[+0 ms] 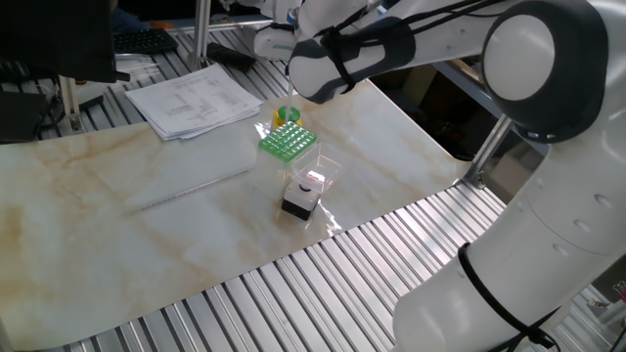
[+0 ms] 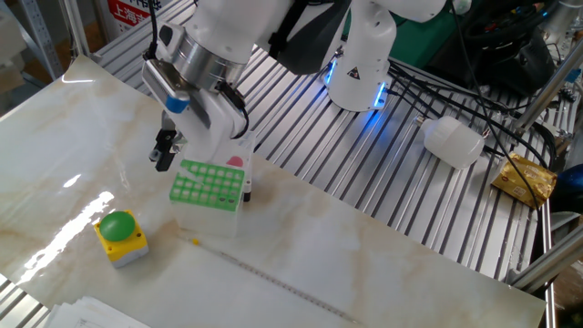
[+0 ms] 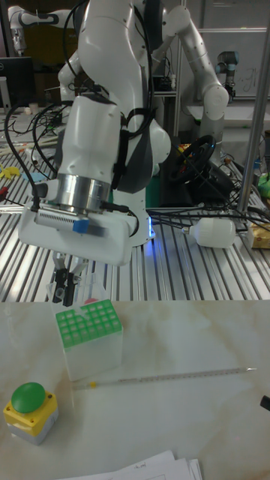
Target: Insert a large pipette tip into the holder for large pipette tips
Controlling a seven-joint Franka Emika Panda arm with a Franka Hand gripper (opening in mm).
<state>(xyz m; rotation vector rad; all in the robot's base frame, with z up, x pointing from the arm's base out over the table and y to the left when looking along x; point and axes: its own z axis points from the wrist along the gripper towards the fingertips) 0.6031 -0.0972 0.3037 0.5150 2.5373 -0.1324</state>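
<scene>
Tall fixed view: jaws (image 3: 64,289) hover beside green holder (image 3: 88,324)

Pincer (image 2: 164,152) hanging over the marble desk (image 2: 55,155), just left of the green-topped holder for large pipette tips (image 2: 208,183), black fingertips close together. Yellow box with a green button (image 2: 119,237) near the front-left of the holder. Long thin rod (image 2: 273,285) lying flat on the desk in front. White light bulb on the metal slats, well apart.
</scene>
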